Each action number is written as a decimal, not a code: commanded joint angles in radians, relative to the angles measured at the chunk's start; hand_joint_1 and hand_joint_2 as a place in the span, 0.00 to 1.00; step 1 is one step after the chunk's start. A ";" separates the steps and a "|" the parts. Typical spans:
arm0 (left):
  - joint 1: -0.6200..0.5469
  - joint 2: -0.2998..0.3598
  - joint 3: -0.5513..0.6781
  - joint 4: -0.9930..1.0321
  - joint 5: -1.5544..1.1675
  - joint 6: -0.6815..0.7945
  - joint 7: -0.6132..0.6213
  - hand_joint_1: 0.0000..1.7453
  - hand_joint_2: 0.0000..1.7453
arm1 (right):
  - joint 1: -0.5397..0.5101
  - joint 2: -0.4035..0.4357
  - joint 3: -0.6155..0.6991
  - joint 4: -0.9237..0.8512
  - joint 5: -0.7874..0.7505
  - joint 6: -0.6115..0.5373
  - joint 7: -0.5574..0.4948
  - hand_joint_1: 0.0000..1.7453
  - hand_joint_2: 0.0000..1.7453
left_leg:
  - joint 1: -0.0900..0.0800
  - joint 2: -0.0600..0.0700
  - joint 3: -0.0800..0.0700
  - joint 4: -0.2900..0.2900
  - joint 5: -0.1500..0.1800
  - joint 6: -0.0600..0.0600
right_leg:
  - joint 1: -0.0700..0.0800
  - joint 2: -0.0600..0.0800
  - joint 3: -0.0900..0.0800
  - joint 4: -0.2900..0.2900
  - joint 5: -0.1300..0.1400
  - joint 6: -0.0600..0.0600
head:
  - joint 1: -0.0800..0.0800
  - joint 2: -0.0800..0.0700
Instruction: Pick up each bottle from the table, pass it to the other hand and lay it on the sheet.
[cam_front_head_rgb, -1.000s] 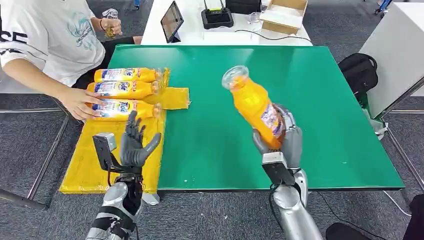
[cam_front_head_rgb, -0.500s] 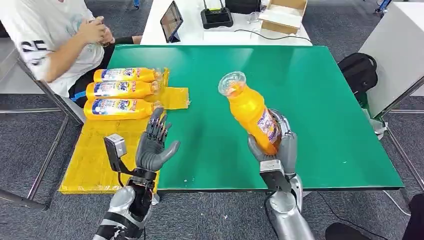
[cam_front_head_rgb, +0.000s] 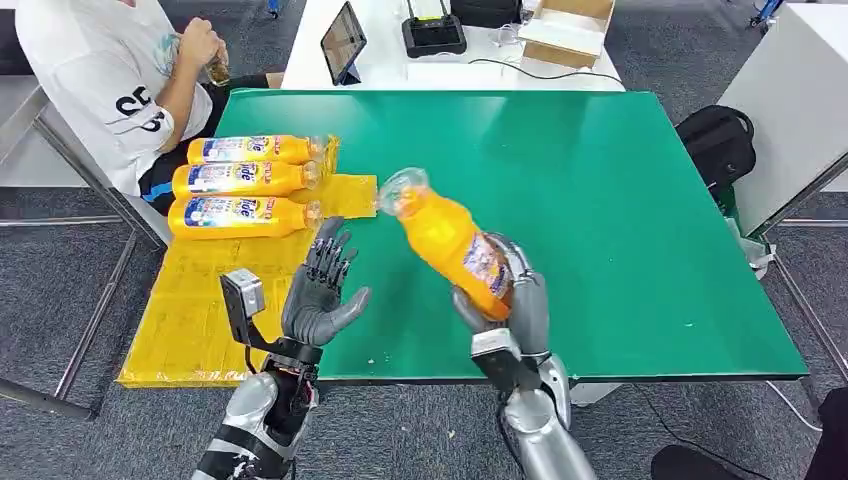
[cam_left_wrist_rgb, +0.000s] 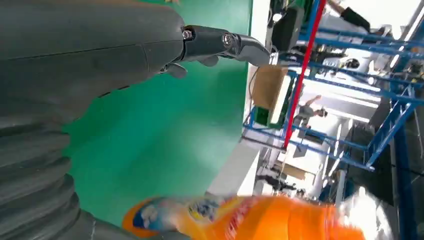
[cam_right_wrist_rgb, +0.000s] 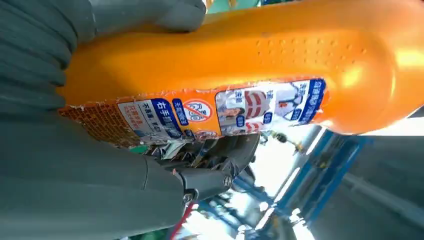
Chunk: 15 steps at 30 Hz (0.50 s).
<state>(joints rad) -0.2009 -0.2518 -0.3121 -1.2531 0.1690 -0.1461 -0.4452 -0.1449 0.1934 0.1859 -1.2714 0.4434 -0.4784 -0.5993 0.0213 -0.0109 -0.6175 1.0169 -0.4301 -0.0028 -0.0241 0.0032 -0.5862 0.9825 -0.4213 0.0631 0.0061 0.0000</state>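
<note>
Three bottles (cam_front_head_rgb: 240, 179) already lie on your yellow sheet (cam_front_head_rgb: 190, 320). Fourth bottle (cam_front_head_rgb: 448, 243) is clamped in the right hand (cam_front_head_rgb: 505, 300) above the table (cam_front_head_rgb: 620, 200); left hand (cam_front_head_rgb: 322, 295) spread, empty. Handover and laying down remain.

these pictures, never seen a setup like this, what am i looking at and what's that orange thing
A humanoid robot with two silver arms. The wide picture comes from its head, looking down at a green table; the two close-ups come from cameras at its wrists. Its right hand grips an orange bottle, tilted toward the open left hand. Three more bottles lie side by side on a yellow sheet. A person sits at the table's far left corner.
</note>
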 joint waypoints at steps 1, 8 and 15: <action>-0.056 0.012 -0.046 0.088 0.003 -0.006 0.008 0.00 1.00 | -0.069 0.058 0.206 0.221 0.045 -0.028 0.013 1.00 1.00 | 0.000 0.004 0.005 -0.001 -0.001 0.001 | 0.001 0.002 0.004 -0.001 0.000 -0.004 | 0.000 0.000; -0.054 0.015 -0.068 0.077 0.022 -0.030 0.027 0.00 1.00 | -0.096 0.063 0.255 0.329 0.019 -0.025 0.017 1.00 1.00 | 0.001 0.003 0.005 -0.001 -0.001 0.001 | 0.001 0.002 0.004 -0.002 0.000 -0.003 | 0.000 0.000; -0.062 0.015 -0.078 0.090 0.040 -0.049 0.040 0.00 1.00 | -0.110 0.076 0.274 0.377 0.024 -0.029 0.017 1.00 1.00 | 0.000 0.001 0.002 -0.001 0.000 0.001 | 0.001 0.000 0.001 -0.001 0.000 -0.002 | 0.000 0.000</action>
<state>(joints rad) -0.2116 -0.2552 -0.3506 -1.2337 0.1919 -0.1785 -0.4215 -0.1976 0.2651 0.3994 -1.0574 0.4658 -0.5032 -0.5795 0.0215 -0.0108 -0.6187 1.0169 -0.4300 -0.0029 -0.0240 0.0034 -0.5880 0.9825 -0.4214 0.0630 0.0065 0.0000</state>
